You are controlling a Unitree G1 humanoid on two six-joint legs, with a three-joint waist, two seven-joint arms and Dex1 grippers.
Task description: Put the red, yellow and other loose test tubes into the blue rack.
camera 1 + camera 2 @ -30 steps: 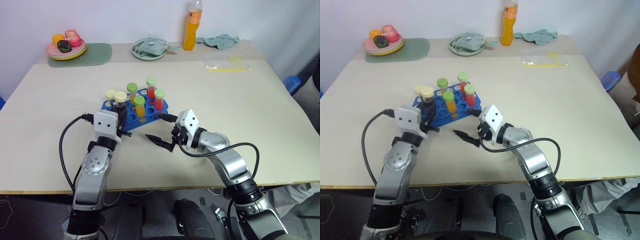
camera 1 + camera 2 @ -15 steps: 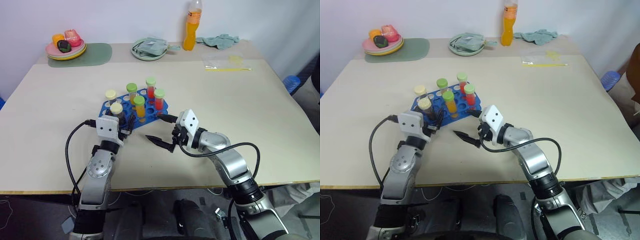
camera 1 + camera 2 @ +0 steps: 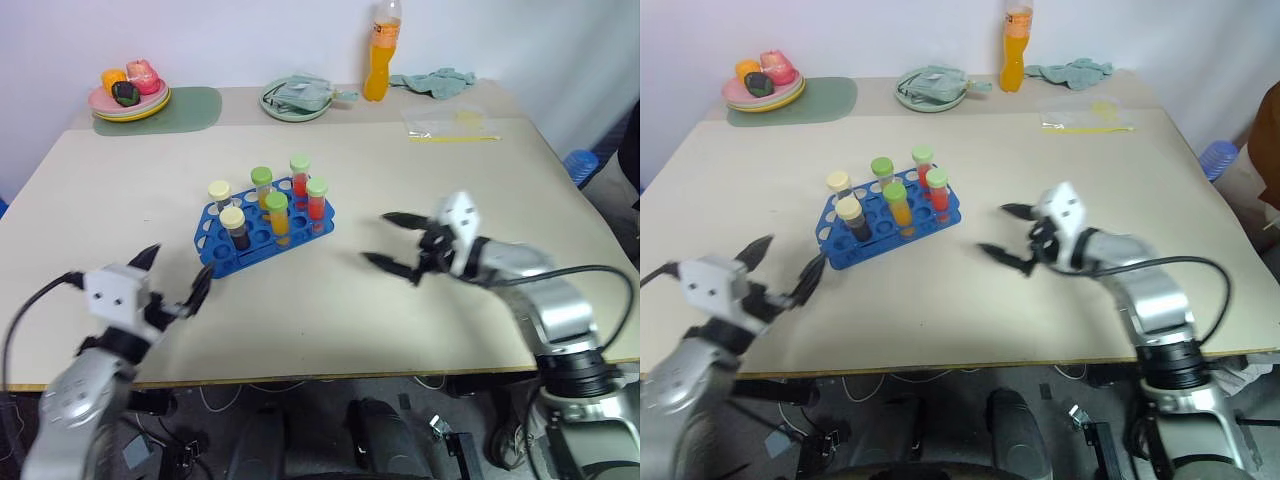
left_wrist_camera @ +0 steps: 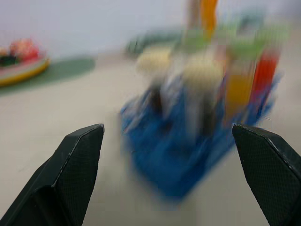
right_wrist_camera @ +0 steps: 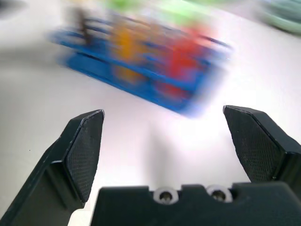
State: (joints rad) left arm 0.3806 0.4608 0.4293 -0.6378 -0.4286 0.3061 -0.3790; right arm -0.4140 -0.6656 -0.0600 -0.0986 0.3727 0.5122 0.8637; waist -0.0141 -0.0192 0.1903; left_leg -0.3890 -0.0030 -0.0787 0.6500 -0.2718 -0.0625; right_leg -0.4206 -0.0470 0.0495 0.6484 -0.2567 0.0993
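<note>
Left pincer (image 3: 172,283) empty (wide apart), rack (image 3: 262,232) holds tubes.

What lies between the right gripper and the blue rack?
Nothing: in the left eye view, only bare table separates the open, empty right gripper from the blue rack.

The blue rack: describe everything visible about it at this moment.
The blue rack is a plastic-looking tray with rows of round holes, sitting flat on the beige table, turned at an angle to its edges. Six capped tubes stand upright in it: two dark ones with cream caps, two orange and two red with green caps. Several holes are empty. Both grippers are open and clear of it.
</note>
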